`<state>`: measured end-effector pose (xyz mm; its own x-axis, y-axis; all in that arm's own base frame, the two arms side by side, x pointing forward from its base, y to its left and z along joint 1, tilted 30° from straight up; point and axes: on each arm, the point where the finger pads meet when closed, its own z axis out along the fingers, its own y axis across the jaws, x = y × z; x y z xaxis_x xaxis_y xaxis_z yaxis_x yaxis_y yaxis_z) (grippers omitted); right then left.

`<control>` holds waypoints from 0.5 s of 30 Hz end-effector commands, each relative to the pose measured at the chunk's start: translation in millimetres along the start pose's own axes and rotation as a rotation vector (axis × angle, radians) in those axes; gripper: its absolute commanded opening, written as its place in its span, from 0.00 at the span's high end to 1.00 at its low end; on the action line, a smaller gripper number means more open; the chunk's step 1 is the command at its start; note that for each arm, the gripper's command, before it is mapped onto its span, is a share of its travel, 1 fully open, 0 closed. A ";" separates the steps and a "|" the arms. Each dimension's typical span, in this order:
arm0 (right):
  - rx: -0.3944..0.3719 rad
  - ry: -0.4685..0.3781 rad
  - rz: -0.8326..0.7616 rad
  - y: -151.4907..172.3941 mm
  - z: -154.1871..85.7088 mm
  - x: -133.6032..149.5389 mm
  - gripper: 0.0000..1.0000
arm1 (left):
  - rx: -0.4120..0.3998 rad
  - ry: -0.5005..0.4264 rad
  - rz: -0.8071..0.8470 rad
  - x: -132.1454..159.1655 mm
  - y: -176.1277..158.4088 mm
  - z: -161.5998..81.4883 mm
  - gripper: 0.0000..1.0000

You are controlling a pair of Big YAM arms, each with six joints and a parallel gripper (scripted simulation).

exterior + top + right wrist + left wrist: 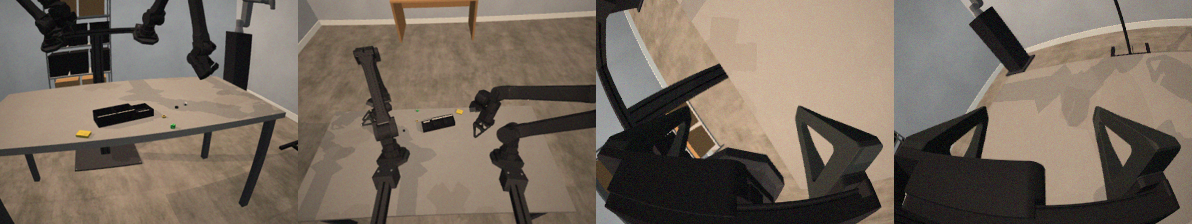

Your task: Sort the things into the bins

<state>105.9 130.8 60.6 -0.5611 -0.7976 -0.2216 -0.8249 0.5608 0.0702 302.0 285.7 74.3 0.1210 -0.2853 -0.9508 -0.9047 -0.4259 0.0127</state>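
Note:
A row of black bins [437, 123] [123, 114] stands at the table's middle. A flat yellow piece [459, 111] [83, 133] lies beside one end of the bins. A green cube [417, 110] [173, 126], a small yellow ring [417, 120] [164, 116] and a small black piece [404, 130] [176, 106] lie off the other end, with a small white piece [185, 103]. My left gripper [367, 118] [202, 66] [1040, 112] is open and empty, high above the table. My right gripper [478, 130] [51, 45] [743, 112] is open and empty, raised near the yellow piece's side.
The table [456, 172] [41, 113] carries only these things. A tall black pillar [237, 58] [1001, 42] stands beyond one end of it. A shelf rack [80, 51] stands behind the table, a wooden table [435, 5] on the floor farther off.

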 end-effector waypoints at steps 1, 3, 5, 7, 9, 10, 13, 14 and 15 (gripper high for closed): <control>0.013 -0.029 0.053 -8.3 -2.4 -3.6 0.00 | 0.001 0.000 -0.006 -2.2 -0.4 -0.5 0.00; 0.019 -0.031 0.081 -13.3 -2.9 -2.9 0.00 | 0.001 0.000 -0.006 -2.2 -0.4 -0.5 0.00; 0.023 -0.032 0.096 -15.8 -3.2 -2.5 0.00 | 0.001 0.000 -0.006 -2.2 -0.4 -0.5 0.00; 0.027 -0.033 0.111 -18.4 -3.4 -2.1 0.00 | 0.001 0.000 -0.006 -2.2 -0.4 -0.5 0.00; 0.034 -0.035 0.142 -23.8 -4.1 -1.1 0.00 | 0.001 0.000 -0.006 -2.2 -0.4 -0.5 0.00; 0.038 -0.037 0.158 -26.5 -4.4 -0.5 0.00 | 0.001 0.000 -0.006 -2.2 -0.4 -0.5 0.00; 0.050 -0.040 0.207 -35.0 -5.5 1.6 0.00 | 0.001 0.000 -0.006 -2.2 -0.4 -0.5 0.00; 0.054 -0.041 0.225 -37.9 -5.9 2.5 0.00 | 0.001 0.000 -0.006 -2.2 -0.4 -0.5 0.00; 0.058 -0.043 0.242 -40.9 -6.3 3.4 0.00 | 0.001 0.000 -0.006 -2.2 -0.4 -0.5 0.00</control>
<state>129.8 107.3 60.7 -0.7091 -0.6694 -0.2216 -0.6963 0.7142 0.0706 302.0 285.7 74.3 0.1210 -0.2853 -0.9508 -0.9047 -0.4259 0.0127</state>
